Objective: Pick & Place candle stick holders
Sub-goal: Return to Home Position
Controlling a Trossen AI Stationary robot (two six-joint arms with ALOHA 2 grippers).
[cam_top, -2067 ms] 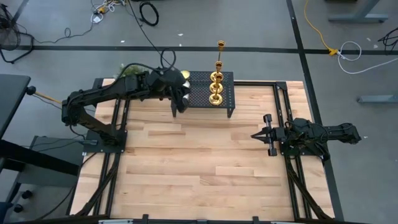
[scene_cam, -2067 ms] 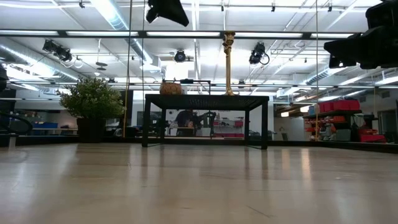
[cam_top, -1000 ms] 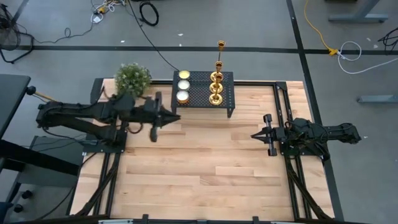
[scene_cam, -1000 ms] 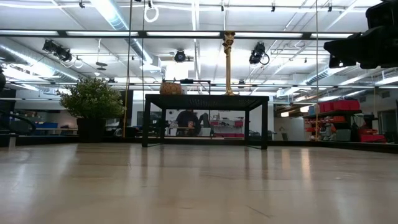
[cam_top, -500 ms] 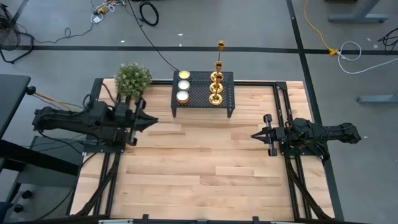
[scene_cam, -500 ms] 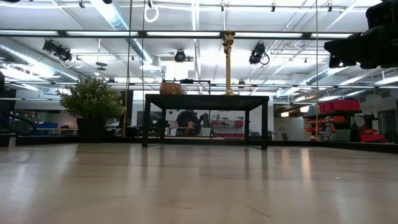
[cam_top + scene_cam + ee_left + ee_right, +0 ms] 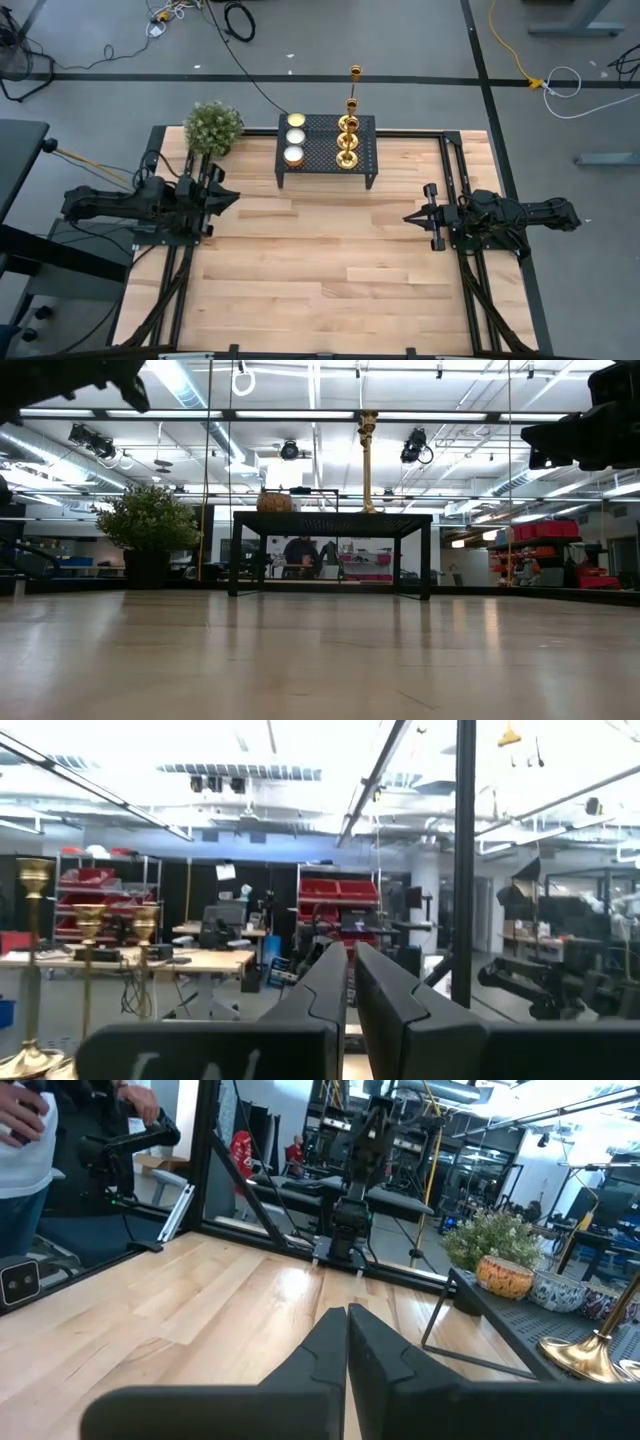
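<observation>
Candle stick holders (image 7: 347, 140) stand in a row on the black shelf (image 7: 368, 150) beside scented candles (image 7: 295, 138). The job looks finished, which likely explains why the left hand (image 7: 232, 197) and right hand (image 7: 407, 217) sit closed and empty at opposite sides of the surface (image 7: 320, 270).

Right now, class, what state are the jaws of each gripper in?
Left gripper: jaws closed, holding nothing.
Right gripper: jaws closed, holding nothing.
</observation>
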